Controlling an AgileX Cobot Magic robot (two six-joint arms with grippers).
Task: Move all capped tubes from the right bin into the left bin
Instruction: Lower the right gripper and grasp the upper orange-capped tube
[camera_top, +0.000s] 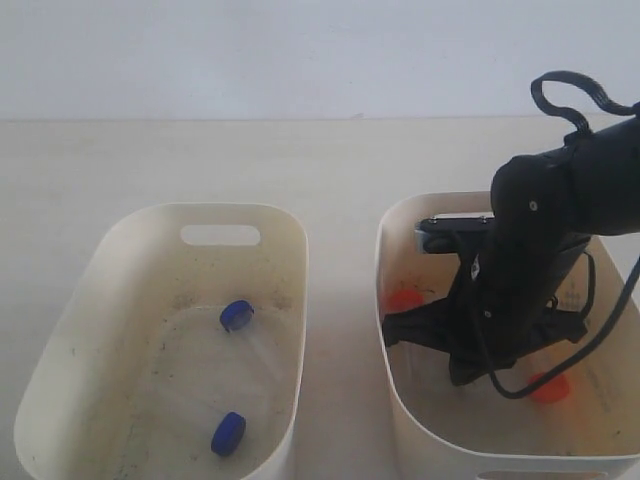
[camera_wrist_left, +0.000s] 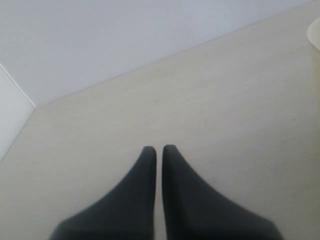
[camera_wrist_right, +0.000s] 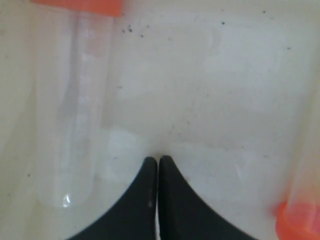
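The exterior view gave you both bins at once. The left bin (camera_top: 80, 320) held two blue-capped tubes (camera_top: 237, 315) lying apart on its floor. The right bin (camera_top: 400, 240) held two orange-capped tubes (camera_top: 405, 300), one by its left wall and the other toward the front right. Your right arm (camera_top: 540, 210) bent steeply down into the right bin, between those two orange caps.

The right wrist view showed you the right gripper (camera_wrist_right: 158, 159). Its fingertips were pressed together on nothing, low over the speckled bin floor, with an orange-capped tube on either side and neither one touched.

The left wrist view alone showed the left gripper (camera_wrist_left: 159, 149), likewise closed and empty above the bare table (camera_wrist_left: 225, 100). A cream rim (camera_wrist_left: 315, 32) showed nearby, though you couldn't tell which bin it belonged to.
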